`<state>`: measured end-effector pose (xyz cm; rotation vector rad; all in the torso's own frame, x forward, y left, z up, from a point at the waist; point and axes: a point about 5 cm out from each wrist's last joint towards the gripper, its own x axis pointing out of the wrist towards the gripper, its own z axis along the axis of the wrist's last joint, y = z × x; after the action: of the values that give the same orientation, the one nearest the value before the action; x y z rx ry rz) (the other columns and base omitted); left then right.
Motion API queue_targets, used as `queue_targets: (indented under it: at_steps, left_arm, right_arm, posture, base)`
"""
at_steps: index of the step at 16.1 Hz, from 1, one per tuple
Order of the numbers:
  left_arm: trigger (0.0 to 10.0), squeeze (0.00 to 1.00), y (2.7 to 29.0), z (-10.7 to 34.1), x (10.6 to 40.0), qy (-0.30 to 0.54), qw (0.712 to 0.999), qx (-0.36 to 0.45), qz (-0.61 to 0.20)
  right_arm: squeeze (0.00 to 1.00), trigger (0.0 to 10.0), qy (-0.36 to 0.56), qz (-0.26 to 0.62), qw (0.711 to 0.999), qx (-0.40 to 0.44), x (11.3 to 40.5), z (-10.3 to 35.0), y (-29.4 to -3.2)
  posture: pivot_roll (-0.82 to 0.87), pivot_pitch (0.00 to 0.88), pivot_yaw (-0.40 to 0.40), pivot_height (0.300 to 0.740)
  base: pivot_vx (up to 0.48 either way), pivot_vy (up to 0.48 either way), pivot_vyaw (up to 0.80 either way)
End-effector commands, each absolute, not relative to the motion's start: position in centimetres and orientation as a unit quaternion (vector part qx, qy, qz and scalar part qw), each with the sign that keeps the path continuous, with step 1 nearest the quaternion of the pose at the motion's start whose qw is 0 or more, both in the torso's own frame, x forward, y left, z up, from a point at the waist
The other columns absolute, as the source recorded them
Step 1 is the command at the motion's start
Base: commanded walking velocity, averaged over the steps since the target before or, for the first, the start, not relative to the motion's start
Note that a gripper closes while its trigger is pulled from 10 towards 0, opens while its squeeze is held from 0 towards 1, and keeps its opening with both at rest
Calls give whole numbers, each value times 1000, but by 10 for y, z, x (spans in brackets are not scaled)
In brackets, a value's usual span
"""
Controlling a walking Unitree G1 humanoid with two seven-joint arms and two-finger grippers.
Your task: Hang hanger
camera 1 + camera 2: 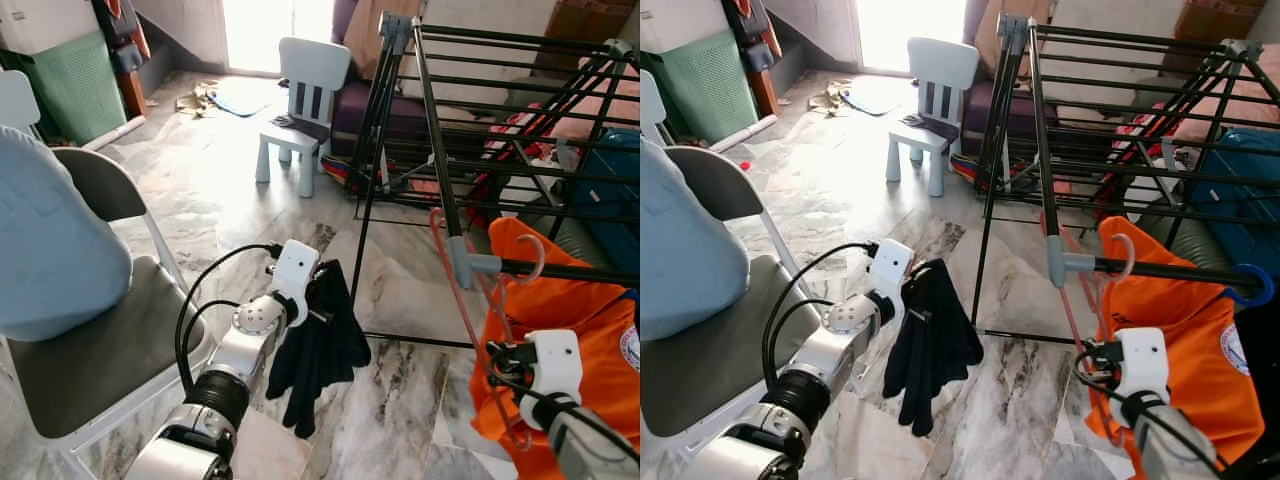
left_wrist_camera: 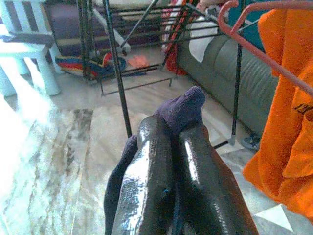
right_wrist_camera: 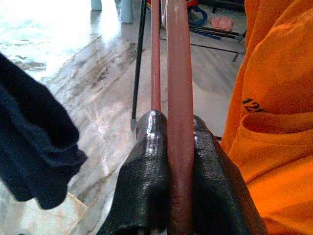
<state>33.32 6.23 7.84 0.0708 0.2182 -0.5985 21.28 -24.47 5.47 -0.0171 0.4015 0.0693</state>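
My right gripper (image 1: 497,358) is shut on the lower part of a red hanger (image 1: 462,295), low at the right. In the right wrist view the hanger's bar (image 3: 178,58) runs up between the fingers (image 3: 146,166). Its hook end reaches up beside the black drying rack's (image 1: 430,120) end rail, near the grey corner joint (image 1: 465,262); whether it touches is unclear. An orange shirt (image 1: 570,320) hangs from the rack's end rail just right of the hanger. My left gripper (image 1: 325,290) is shut on a dark navy cloth (image 1: 320,350) that dangles over the floor.
A grey folding chair (image 1: 100,340) bearing a light blue garment (image 1: 50,250) stands at the left. A white child's chair (image 1: 300,110) and a green basket (image 1: 75,85) are further back. A sofa (image 2: 244,73) lies behind the rack. Marble floor (image 1: 220,190) stretches between.
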Motion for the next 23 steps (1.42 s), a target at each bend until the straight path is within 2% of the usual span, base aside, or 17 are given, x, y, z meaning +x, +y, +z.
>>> queue_targets:
  at_steps: [1,4,6,23]
  left_arm:
    - [10000,0,58,86,333,84,946,37,-310]
    - [10000,0,53,88,333,75,942,52,-323]
    - [10000,0,52,90,332,69,939,61,-331]
    - [10000,0,47,91,330,64,933,72,-347]
  right_arm:
    - [0,10000,191,35,981,1,211,57,-237]
    - [0,10000,202,36,979,18,210,47,-215]
    - [0,10000,207,38,977,24,210,45,-211]
    - [0,10000,207,34,977,21,219,45,-211]
  posture:
    - [-60,0,-72,740]
    - [-52,0,-67,740]
    - [-47,0,-67,740]
    - [-48,0,-70,740]
  base:
    - [0,0,0]
    - [0,0,0]
    - [-131,0,0]
    - [-339,0,0]
